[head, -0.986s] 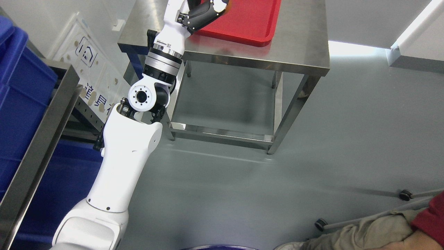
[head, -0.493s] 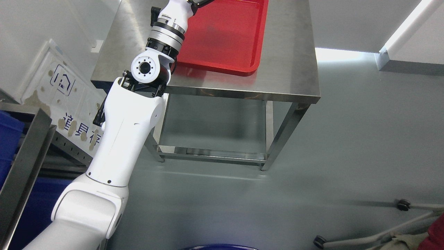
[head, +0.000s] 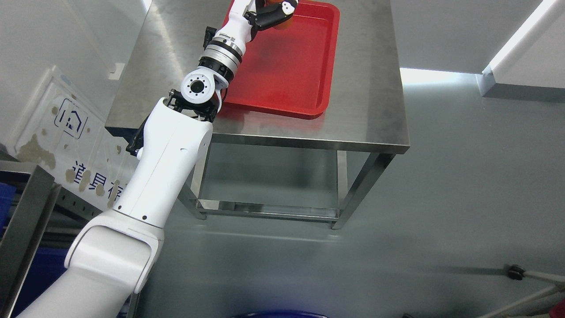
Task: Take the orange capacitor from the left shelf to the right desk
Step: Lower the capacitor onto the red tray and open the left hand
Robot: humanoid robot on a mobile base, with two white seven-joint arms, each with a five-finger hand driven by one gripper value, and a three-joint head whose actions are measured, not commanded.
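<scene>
The delivery step is judged to be in hand. The left arm (head: 167, 150) is reached from the lower left up toward twelve o'clock, and the left hand (head: 270, 13) is held over the far end of the red tray (head: 287, 66) on the stainless steel desk (head: 366, 88). An orange object, taken to be the orange capacitor (head: 280, 23), is seen at the hand's right edge, with dark fingers (head: 265, 20) curled around it; the hand is judged to be clamped on it, though part of the hand is cut off by the top of the frame. Whether the capacitor is touching the tray floor or held just above it cannot be told from this view.

The tray itself is seen bare, apart from the hand's shadow on its red floor. At eight o'clock a corner of the metal shelf (head: 26, 194) is visible, with a blue bin (head: 31, 274) below it. The right arm is not seen.

For the next move, a short lowering onto the tray floor is called for, then a parting of the fingers so that the capacitor is left resting, and a withdrawal upward without the part being dragged or tipped.
</scene>
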